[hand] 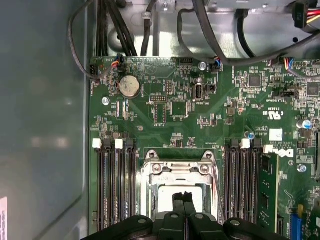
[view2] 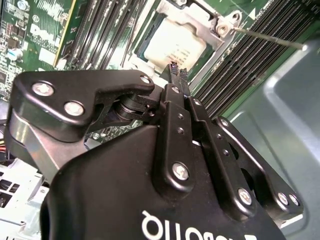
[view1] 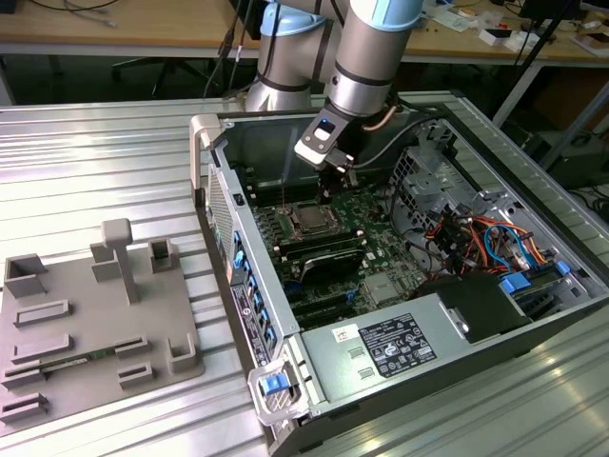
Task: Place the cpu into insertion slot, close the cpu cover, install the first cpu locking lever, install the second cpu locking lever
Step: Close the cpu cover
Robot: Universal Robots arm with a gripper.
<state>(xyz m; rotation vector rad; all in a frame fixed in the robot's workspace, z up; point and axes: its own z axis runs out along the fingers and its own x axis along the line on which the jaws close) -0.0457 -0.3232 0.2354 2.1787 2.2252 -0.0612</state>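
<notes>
Black claw (view2: 176, 70), tips together, just above the cpu (view2: 170, 47)

Bright even light w/ faint glare on case wall (hand: 47, 142)

cpu (hand: 164, 198) partly behind hand (hand: 183, 195)

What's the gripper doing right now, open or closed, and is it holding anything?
Gripper: closed, fingertips pressed together with nothing between them, poised over the cpu that sits in the insertion slot.
</notes>
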